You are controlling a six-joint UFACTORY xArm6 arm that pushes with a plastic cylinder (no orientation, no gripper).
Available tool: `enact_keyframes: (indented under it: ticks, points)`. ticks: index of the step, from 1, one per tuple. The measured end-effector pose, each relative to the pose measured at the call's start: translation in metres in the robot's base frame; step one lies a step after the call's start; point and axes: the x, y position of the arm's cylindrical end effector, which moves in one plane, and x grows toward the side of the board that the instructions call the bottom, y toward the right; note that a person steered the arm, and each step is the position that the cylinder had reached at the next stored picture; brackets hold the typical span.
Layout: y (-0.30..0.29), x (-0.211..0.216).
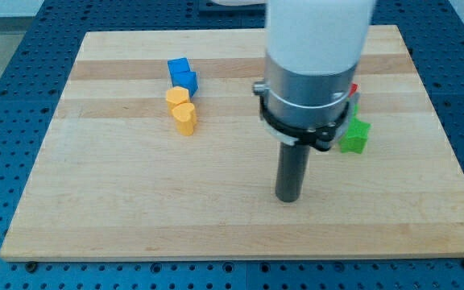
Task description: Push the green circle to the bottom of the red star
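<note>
My tip (287, 198) rests on the wooden board (135, 201), below the view's middle. A green block (354, 135) with an angular outline lies up and to the right of the tip, partly behind the arm's collar. A sliver of a red block (354, 89) shows at the arm's right edge, with a thin strip of a second green block (356, 104) just under it. The arm hides most of both, so I cannot make out their shapes. The tip touches no block.
Two blue blocks (181, 72) sit touching at the upper left of centre. Two yellow blocks (182, 109) sit touching just below them. The arm's wide body (316, 56) covers the board's upper middle right. Blue perforated table surrounds the board.
</note>
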Motion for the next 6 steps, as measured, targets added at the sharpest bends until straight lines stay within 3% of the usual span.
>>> enact_keyframes:
  ticks: [1,2,3,5,6]
  points:
    - [0.008,0.000]
    - [0.093,-0.014]
    - [0.142,-0.031]
    - [0.144,-0.032]
    - [0.172,-0.052]
